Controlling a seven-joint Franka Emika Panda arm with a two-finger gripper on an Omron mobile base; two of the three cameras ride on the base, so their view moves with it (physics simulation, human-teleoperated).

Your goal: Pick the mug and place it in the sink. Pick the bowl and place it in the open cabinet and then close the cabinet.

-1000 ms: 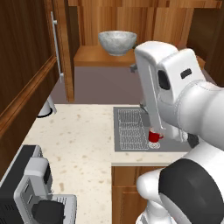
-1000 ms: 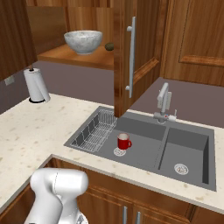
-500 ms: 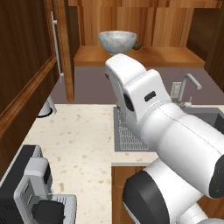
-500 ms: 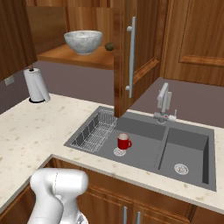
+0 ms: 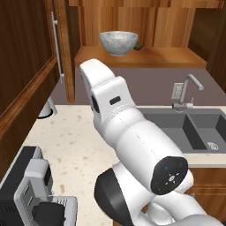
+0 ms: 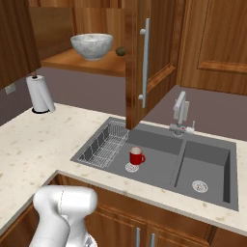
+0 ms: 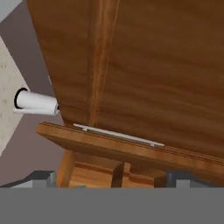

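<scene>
The red mug (image 6: 136, 156) stands upright in the left basin of the dark grey sink (image 6: 212, 159), beside the white wire rack (image 6: 103, 144). The speckled bowl (image 6: 91, 46) (image 5: 118, 43) rests on the wood shelf of the open cabinet (image 5: 145, 57). The cabinet door (image 6: 157, 58) stands open, its metal bar handle (image 6: 144, 62) (image 5: 55, 44) facing out. In the hand view my gripper (image 7: 113, 179) is open with nothing held, its fingertips (image 7: 41, 177) wide apart. It faces the door's wood face and the handle (image 7: 118, 134).
A paper towel roll (image 6: 41, 94) (image 7: 35, 100) stands on the counter at the back left. The faucet (image 6: 181, 113) rises behind the sink. A coffee machine (image 5: 31, 194) sits on the counter near me. A small dark object (image 6: 120, 50) lies beside the bowl.
My arm has swung left, away from the sink and the mug, and now fills the middle of the left base view. Mug, bowl and door have not moved.
</scene>
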